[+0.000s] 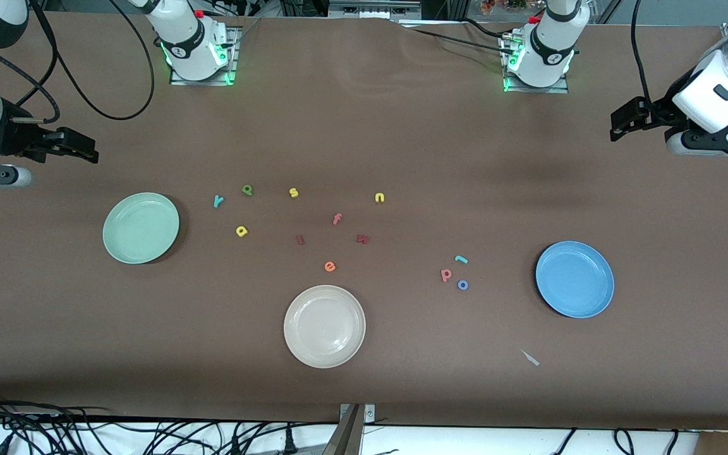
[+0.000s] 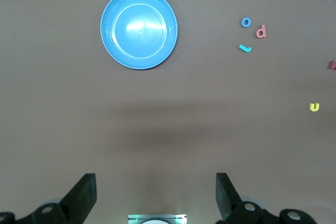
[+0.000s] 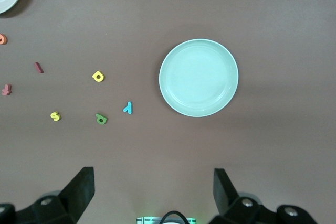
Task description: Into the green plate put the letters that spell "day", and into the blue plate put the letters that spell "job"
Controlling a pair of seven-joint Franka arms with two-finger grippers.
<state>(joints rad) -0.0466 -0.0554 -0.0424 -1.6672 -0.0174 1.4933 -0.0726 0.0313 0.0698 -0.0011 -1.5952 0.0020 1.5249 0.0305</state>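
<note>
The green plate [image 1: 141, 227] [image 3: 198, 77] lies toward the right arm's end, with the teal y [image 1: 218, 201] [image 3: 128, 108], green d [image 1: 248, 189] [image 3: 102, 119] and yellow a [image 1: 241, 231] [image 3: 98, 76] beside it. The blue plate [image 1: 574, 279] [image 2: 139, 29] lies toward the left arm's end, next to the teal j [image 1: 461, 259] [image 2: 244, 49], pink b [image 1: 445, 275] [image 2: 261, 31] and blue o [image 1: 462, 285] [image 2: 246, 22]. My right gripper [image 1: 89, 148] [image 3: 154, 190] hangs open and empty over bare table at its own end. The left gripper [image 1: 617, 126] [image 2: 156, 192] does the same at the left arm's end.
A cream-white plate [image 1: 324, 326] sits nearest the front camera, mid-table. Scattered between the plates are a yellow s [image 1: 294, 193], yellow n [image 1: 380, 198], pinkish-red f [image 1: 337, 219], orange e [image 1: 330, 266] and two dark red letters [image 1: 300, 239]. A pale scrap [image 1: 530, 357] lies near the blue plate.
</note>
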